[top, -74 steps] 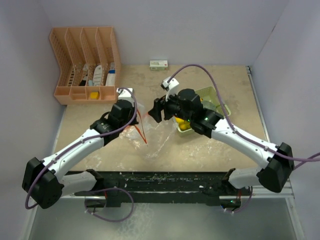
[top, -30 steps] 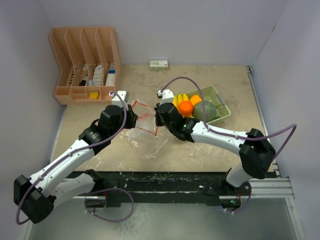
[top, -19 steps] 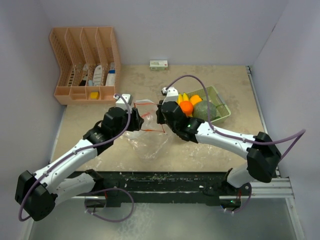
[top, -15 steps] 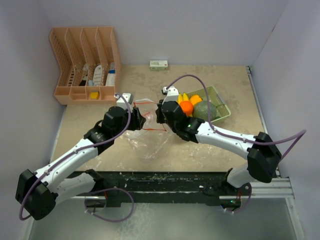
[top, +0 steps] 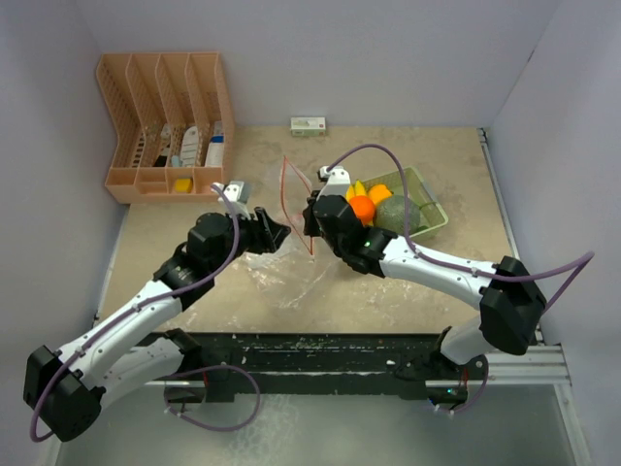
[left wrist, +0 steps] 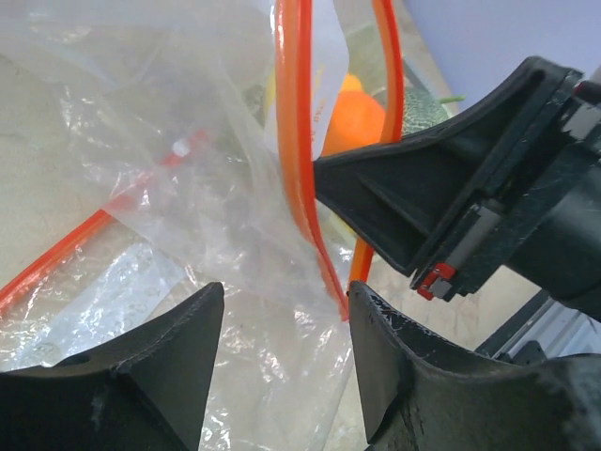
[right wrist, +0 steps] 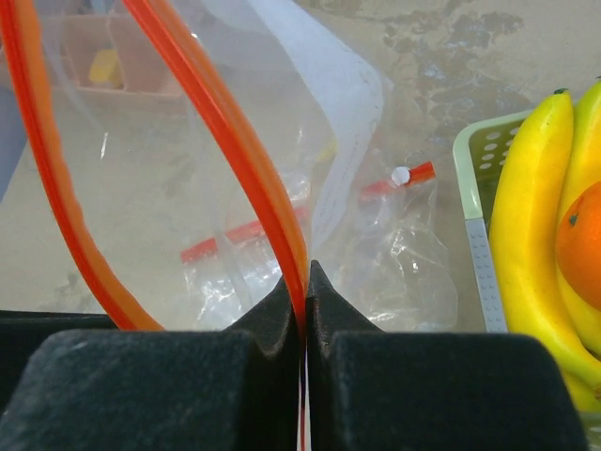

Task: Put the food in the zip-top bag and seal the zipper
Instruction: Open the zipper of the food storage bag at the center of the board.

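Observation:
The zip-top bag (top: 283, 277) is clear film with an orange zipper rim (top: 285, 192) that rises as a narrow loop above the table. My right gripper (top: 310, 221) is shut on that rim (right wrist: 282, 221), its pads pinched flat against the strip. Just left of the bag mouth, my left gripper (top: 278, 234) is open. Loose film (left wrist: 235, 235) lies between its fingers (left wrist: 160, 362), and none of it is gripped. The food sits in the pale green tray (top: 434, 207): yellow bananas (right wrist: 526, 216), oranges (top: 362, 207) and a green melon-like piece (top: 398, 215).
A peach slotted organizer (top: 165, 126) with small items stands at the back left. A small white box (top: 309, 125) lies by the back wall. A red strip with a white slider (right wrist: 402, 176) shows through the film on the table.
My left gripper has opened, let go of the bag rim and risen a little. The orange rim, earlier stretched between both grippers, now stands up from the right gripper alone.

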Motion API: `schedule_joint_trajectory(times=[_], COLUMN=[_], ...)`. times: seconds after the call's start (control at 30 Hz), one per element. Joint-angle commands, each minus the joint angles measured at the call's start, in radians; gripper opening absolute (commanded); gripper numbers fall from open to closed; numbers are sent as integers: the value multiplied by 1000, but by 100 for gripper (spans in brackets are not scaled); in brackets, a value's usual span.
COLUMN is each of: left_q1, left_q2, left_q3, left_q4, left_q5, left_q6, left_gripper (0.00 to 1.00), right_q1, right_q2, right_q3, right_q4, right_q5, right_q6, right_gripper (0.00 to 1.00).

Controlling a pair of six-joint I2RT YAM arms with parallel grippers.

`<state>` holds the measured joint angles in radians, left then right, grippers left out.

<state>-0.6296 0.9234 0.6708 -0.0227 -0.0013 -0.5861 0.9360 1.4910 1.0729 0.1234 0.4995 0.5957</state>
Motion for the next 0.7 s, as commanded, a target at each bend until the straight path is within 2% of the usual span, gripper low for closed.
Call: schedule_joint_trajectory(times=[0.0, 0.37, 0.67], left_q1=[-1, -2, -2], left_q2=[-21, 69, 39], left_q3=[-8, -23, -24], left_q4=[71, 208, 224], left_q5=[23, -28, -113], left_q6=[-34, -105, -142], left_gripper=[60, 59, 55], right_q1=[2, 3, 3], right_q2=[-5, 9, 22], right_q3=[55, 60, 52], right_q4=[46, 55, 59], right_q5=[38, 7, -14], right_q6=[7, -3, -2], right_gripper=[0, 0, 0])
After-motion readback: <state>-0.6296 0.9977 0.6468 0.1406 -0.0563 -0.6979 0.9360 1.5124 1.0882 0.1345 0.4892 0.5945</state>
